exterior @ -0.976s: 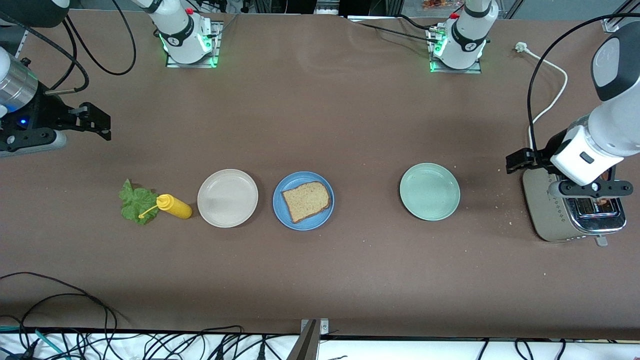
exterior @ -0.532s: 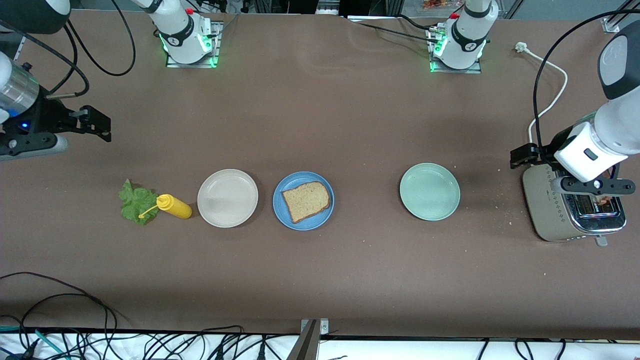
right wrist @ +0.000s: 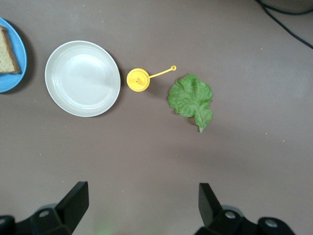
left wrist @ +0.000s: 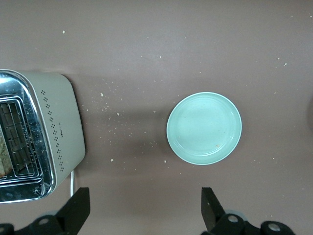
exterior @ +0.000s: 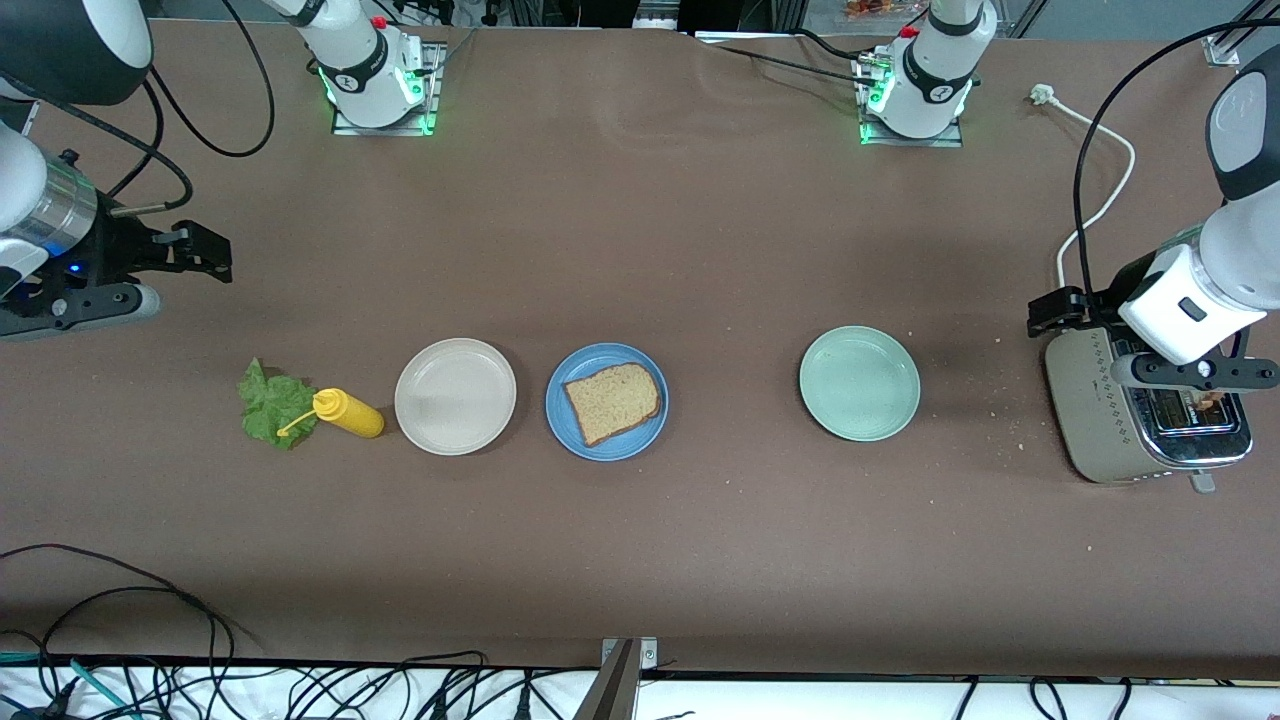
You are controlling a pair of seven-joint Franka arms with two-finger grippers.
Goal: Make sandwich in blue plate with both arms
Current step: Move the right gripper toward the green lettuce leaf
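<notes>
One speckled brown bread slice (exterior: 612, 402) lies on the blue plate (exterior: 600, 355) at the table's middle; both also show in the right wrist view, the slice (right wrist: 6, 51) on the plate (right wrist: 10, 84). The green lettuce leaf (exterior: 272, 405) (right wrist: 191, 98) lies on the table toward the right arm's end. A second slice (left wrist: 4, 156) shows in the toaster's slot. My right gripper (exterior: 195, 250) (right wrist: 142, 208) is open and empty, up over bare table near the lettuce. My left gripper (exterior: 1055, 312) (left wrist: 144, 210) is open and empty, over the table by the toaster.
A yellow mustard bottle (exterior: 348, 413) (right wrist: 138, 79) stands beside the lettuce. A beige plate (exterior: 455, 396) (right wrist: 82, 78) sits beside the blue plate. A pale green plate (exterior: 859, 383) (left wrist: 204, 128) and a metal toaster (exterior: 1110, 420) (left wrist: 58, 132) are toward the left arm's end, with crumbs around.
Both arms have shifted slightly. The left gripper has drifted a little toward the robots' bases by the toaster. The right gripper has edged a little toward the table's middle. Nothing on the table moved.
</notes>
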